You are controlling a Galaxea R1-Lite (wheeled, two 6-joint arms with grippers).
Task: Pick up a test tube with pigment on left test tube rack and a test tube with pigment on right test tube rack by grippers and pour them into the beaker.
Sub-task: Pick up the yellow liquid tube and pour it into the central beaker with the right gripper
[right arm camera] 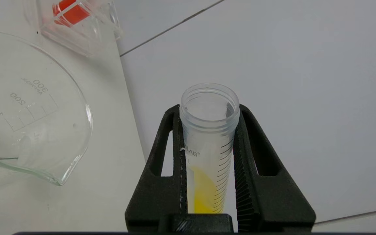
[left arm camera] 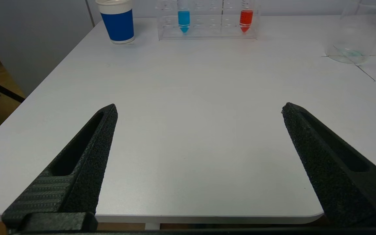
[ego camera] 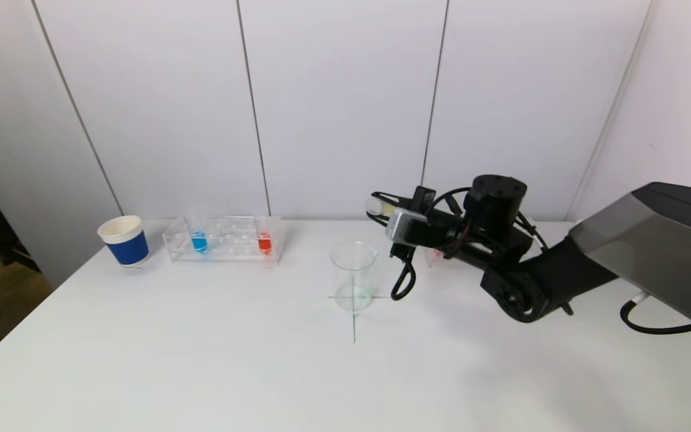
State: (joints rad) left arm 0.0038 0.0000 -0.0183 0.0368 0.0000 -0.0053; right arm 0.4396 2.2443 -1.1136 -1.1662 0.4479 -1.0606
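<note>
The right gripper (ego camera: 381, 207) hung above the table (ego camera: 201, 360), up and to the right of the beaker (ego camera: 354, 276), w/ its jaws pinching a test tube (right arm camera: 209, 137). The tube lay tilted, open mouth pointing away from the wrist toward the back wall, and yellow pigment (right arm camera: 204, 192) sat pooled in its lower end betw. the fingers (right arm camera: 171, 153). In the head view the tube's mouth (ego camera: 376, 206) showed just past the fingertips, higher than the beaker's rim and off to its right, not over the opening.

The beaker stood upright on a cross mark near the table's middle, w/ a faint greenish trace at the bottom.

The left rack (ego camera: 225, 239) stood toward the back left, holding a blue tube (ego camera: 199, 241) and a red tube (ego camera: 264, 242) upright, well apart from each other. A blue-and-white paper cup (ego camera: 123, 240) stood just beside the rack's left end. The right rack (ego camera: 435, 255) was mostly hidden behind the right arm; only a bit of red showed.

The left gripper (left arm camera: 199, 109) hovered well above the table's near left edge, jaws spread wide, nothing betw. them, well apart from the rack.
</note>
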